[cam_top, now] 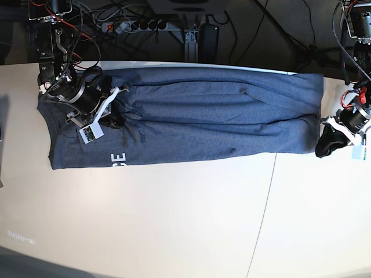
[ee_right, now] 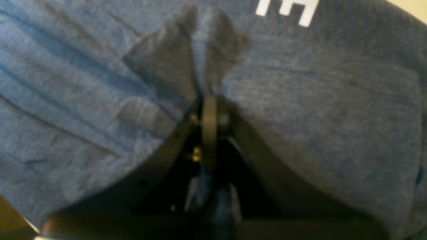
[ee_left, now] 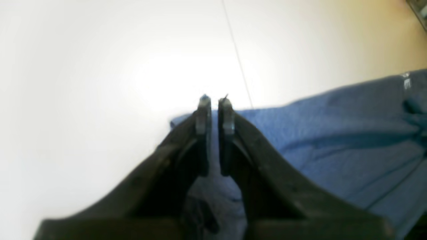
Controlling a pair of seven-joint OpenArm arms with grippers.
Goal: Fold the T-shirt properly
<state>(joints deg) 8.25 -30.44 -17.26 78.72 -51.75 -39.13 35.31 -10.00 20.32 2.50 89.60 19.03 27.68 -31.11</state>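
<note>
White and glossy, the surface (cam_top: 174, 226) carries the T-shirt (cam_top: 203, 119), a heathered blue-grey band stretched lengthwise along its far edge, with a thin seam in the top running out from under the cloth's near edge. White letters (cam_top: 118, 158) show at the near corner of the cloth on the base view's left, and the E of those same letters appears in the right wrist view. The right gripper (ee_right: 209, 100) sits on that lettered end of the shirt, its fingers pressed together with cloth bunched up between them, so it holds a pinch of the fabric. The left gripper (ee_left: 214, 103) is at the opposite end, at the shirt's corner; its fingers (ee_left: 204, 113) stand narrowly apart, and cloth shows in the gap behind them, though they do not grip it. Cables and a power strip (cam_top: 136, 25) lie beyond the far edge.
</note>
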